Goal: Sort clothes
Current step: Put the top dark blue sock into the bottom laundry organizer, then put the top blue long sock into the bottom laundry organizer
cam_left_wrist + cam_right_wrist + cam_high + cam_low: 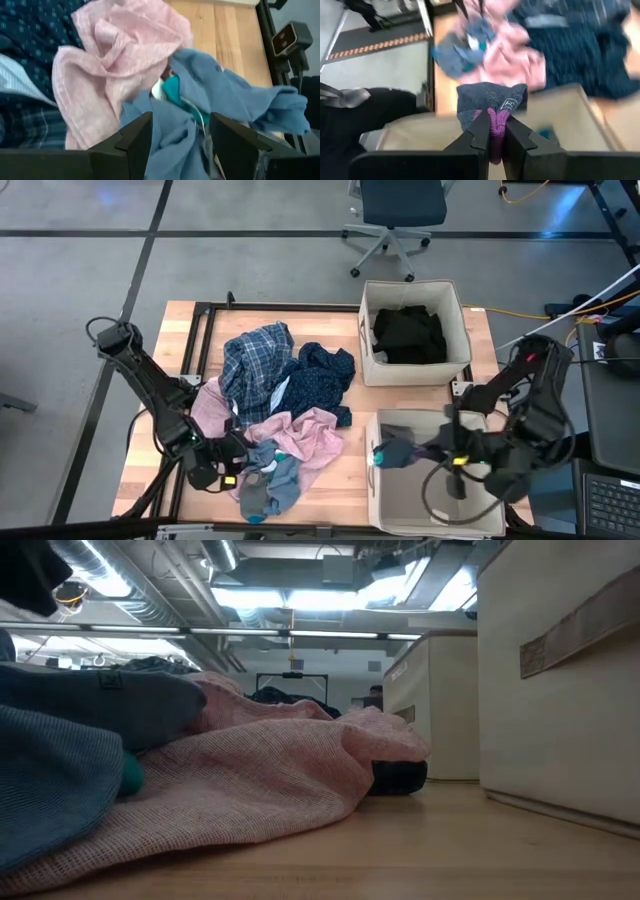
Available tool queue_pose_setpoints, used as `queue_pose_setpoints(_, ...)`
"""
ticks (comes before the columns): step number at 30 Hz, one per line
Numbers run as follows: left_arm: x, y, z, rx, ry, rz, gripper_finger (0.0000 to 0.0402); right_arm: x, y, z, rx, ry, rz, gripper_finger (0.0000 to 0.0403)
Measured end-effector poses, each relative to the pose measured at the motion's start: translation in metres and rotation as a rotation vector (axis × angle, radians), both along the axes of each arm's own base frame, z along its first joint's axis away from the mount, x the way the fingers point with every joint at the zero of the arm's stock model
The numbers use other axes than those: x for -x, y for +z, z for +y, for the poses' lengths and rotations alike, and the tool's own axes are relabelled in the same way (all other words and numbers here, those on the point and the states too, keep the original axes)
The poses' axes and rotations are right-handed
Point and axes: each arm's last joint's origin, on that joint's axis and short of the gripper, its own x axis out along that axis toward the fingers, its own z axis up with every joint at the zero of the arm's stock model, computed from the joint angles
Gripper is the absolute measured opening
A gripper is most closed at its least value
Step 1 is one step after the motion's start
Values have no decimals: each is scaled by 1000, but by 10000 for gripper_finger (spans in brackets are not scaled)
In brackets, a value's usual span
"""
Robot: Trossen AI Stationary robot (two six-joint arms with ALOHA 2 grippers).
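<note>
Two beige bins (462, 312). Right gripper (492, 131) clamps grey-purple sock (492, 107), colours visible in wrist and high views; left gripper (177, 137) spread over grey-teal garment (235, 97).

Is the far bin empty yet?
No. The far bin holds black clothes, visible inside it from above.

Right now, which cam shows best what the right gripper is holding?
Right wrist view: the right gripper is shut on a grey sock with a purple toe, over the near bin. The high view shows it small. Low and left wrist views don't show it.
</note>
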Motion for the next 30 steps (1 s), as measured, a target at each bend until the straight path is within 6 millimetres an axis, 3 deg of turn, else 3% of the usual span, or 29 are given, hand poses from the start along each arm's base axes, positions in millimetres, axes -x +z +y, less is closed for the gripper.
queue_pose_setpoints(6, -4, 0, 3, 0, 15, -5, 186, 31, -21, -10, -15, -225, 167, 32)
queue_pose_setpoints(14, -5, 1, 2, -2, 1, -17, 186, 24, -75, -4, -12, -330, 207, 33)
queue_pose_setpoints(17, -5, 1, 2, -5, -1, -17, 186, 17, -89, -10, -65, -408, 315, 46)
queue_pose_setpoints(25, -5, 1, 2, -6, -2, -16, 186, 4, -102, -30, -144, -556, 599, 172)
queue_pose_setpoints(30, -5, 1, 2, -14, -19, -9, 186, -7, -90, -37, -225, -495, 722, 248)
